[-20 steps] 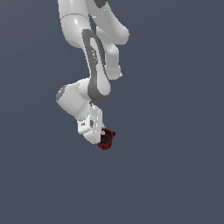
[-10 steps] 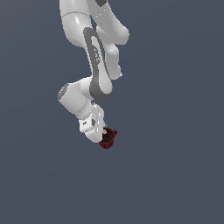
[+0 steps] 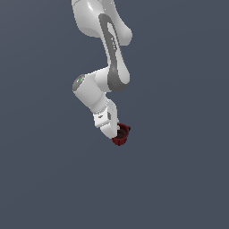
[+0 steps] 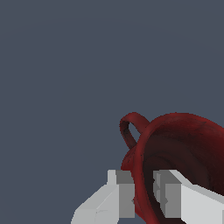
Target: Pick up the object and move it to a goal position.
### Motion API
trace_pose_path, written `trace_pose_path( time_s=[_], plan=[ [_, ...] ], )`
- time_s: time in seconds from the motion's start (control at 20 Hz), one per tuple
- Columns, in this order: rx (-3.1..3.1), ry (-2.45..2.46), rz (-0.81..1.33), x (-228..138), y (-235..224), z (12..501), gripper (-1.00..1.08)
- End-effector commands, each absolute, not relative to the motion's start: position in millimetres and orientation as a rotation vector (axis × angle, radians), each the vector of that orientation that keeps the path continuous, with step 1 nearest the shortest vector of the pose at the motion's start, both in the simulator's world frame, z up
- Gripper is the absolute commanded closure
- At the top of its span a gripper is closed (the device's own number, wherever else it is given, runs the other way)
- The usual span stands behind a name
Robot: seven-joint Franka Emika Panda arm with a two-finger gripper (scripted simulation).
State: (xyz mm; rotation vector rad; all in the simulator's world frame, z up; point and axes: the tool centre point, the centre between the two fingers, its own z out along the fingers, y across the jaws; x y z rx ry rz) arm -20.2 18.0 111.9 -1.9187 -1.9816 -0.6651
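Mug (image 4: 183,153) wall sits pinched between the hand's (image 4: 144,194) nearly closed fingers; carry it slowly, grip firm, avoiding tilt.

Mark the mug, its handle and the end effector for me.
mug (image 4: 183,148), wrist view, on its dark inner wall.
handle (image 4: 127,127), wrist view, on the loop's outer curve.
end effector (image 4: 143,197), wrist view, midway between the fingertips straddling the mug's rim.

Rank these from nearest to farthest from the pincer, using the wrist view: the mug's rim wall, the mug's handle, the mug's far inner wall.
1. Rim wall of the mug: between the fingers of the pincer.
2. Handle: just past the rim, on the mug's outside.
3. Far inner wall: deeper inside; too close to the handle to call firmly.
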Motion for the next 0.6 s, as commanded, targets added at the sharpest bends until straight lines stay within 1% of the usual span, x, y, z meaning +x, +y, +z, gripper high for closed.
trace_pose_path(
  time_s=[0.0, 0.55],
  plan=[
    [-1.919, -1.986, -0.665, -28, 42, 128, 1.08],
    [-1.918, -1.986, -0.665, -64, 153, 197, 1.08]
  ],
)
